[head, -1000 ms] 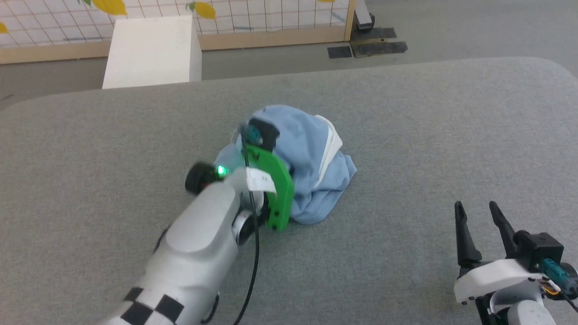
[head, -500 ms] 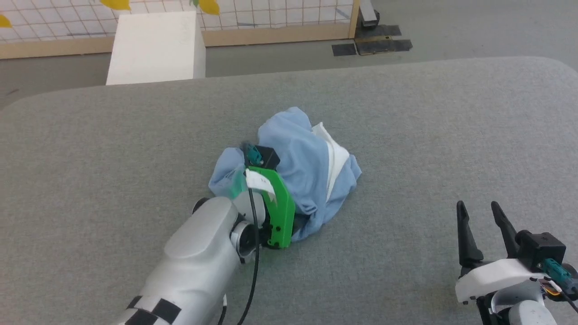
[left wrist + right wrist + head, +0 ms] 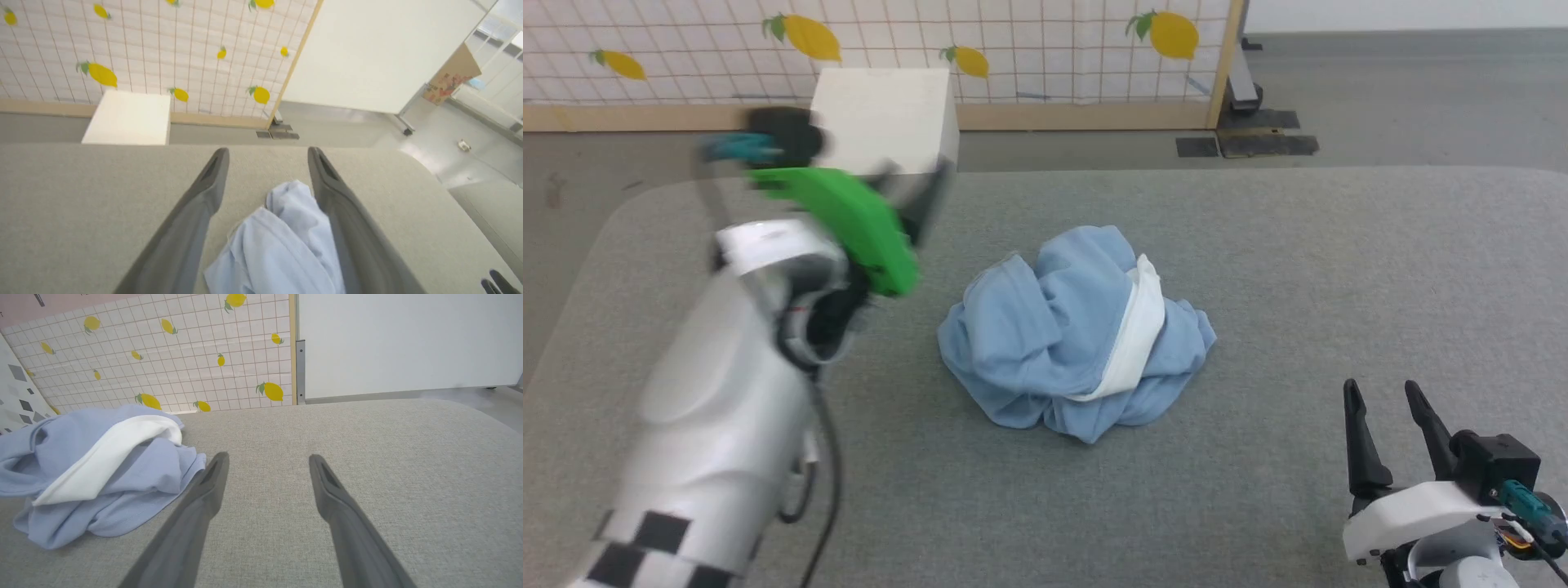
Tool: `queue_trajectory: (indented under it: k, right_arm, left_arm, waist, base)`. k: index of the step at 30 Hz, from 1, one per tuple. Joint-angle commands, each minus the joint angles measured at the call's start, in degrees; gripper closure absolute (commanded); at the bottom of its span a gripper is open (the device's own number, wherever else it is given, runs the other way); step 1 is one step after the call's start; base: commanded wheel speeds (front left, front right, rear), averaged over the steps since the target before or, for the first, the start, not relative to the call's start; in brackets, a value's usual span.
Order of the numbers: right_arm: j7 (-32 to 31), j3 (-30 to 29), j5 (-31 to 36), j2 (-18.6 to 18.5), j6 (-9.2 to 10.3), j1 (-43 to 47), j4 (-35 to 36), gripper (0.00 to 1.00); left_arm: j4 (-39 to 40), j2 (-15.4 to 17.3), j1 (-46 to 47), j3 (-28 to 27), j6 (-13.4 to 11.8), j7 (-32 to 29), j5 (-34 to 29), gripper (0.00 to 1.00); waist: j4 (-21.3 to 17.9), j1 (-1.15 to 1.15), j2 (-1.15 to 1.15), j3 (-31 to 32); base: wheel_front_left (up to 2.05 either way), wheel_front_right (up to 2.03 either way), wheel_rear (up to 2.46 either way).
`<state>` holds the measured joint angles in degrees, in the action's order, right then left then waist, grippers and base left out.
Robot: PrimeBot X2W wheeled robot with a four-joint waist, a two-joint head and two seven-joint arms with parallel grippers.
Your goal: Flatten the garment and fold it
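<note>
**Garment in a loose heap, both grippers open and apart from it**

The garment (image 3: 1029, 343) lies as a crumpled heap near the middle of the grey counter (image 3: 1298, 261), and it is not flat. Its white collar band (image 3: 1139, 327) runs across the right part of the heap.

The left gripper (image 3: 267, 150) is open, with its two fingers wide apart and nothing in them. In the head view it is blurred. There it stands to the left of the garment and apart from it, in front of a white box (image 3: 882, 114). In the left wrist view the blue cloth shows between the two fingers, lower in the picture.

The right gripper (image 3: 1380, 385) is also open and empty. It is at the near right part of the counter, well apart from the garment, which lies to its left and further away. In the right wrist view the heap is on the left side, and between the fingers is bare counter
</note>
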<state>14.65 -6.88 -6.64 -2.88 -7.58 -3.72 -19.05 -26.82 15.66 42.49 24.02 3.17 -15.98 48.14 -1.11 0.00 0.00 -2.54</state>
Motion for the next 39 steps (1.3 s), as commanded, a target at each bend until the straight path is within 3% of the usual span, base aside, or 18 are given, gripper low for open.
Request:
queue_trajectory:
  k: [1, 6, 11, 21, 35, 39]
  right_arm:
    - [0.35, 0.03, -0.16, 0.01, 0.09, 0.06, 0.15, 0.00]
    - [0.35, -0.48, 0.09, 0.01, 0.09, 0.20, 0.66, 0.00]
    - [0.35, -0.70, 0.21, 0.01, 0.09, 0.27, 0.93, 0.00]
    - [0.35, -0.40, 0.25, 0.01, 0.09, 0.29, 1.35, 0.00]
    - [0.33, 1.09, 1.46, 0.01, 0.09, -1.28, 0.09, 0.00]
    - [-4.26, 3.69, 2.42, 0.01, 0.09, -6.14, -2.09, 0.00]
  left_arm:
    - [1.30, 1.42, -1.97, -1.54, -0.80, 4.80, -1.36, 0.00]
    - [4.79, 4.67, -7.96, -5.22, -3.61, 21.45, -7.00, 0.00]
    - [5.86, 6.70, -16.23, -6.18, -6.04, 29.12, -10.91, 0.00]
    - [7.91, 4.56, -29.07, -7.74, -6.25, 30.92, -12.78, 0.00]
    - [9.76, 2.55, -31.87, -9.94, -6.13, 30.97, -15.78, 0.00]
    - [9.65, 3.05, -31.77, -9.34, -6.67, 30.12, -16.49, 0.00]
  waist:
    - [0.71, 0.00, 0.00, 0.42]
    - [1.22, 0.00, 0.00, 0.23]
    - [1.00, 0.00, 0.00, 0.04]
    - [0.63, 0.00, 0.00, -0.63]
    - [0.87, 0.00, 0.00, -1.20]
    - [0.83, 0.00, 0.00, -2.12]
  base:
    - [0.00, 0.00, 0.00]
    - [0.00, 0.00, 0.00]
    - [0.00, 0.00, 0.00]
    - [0.00, 0.00, 0.00]
    - [0.00, 0.00, 0.00]
    - [0.00, 0.00, 0.00]
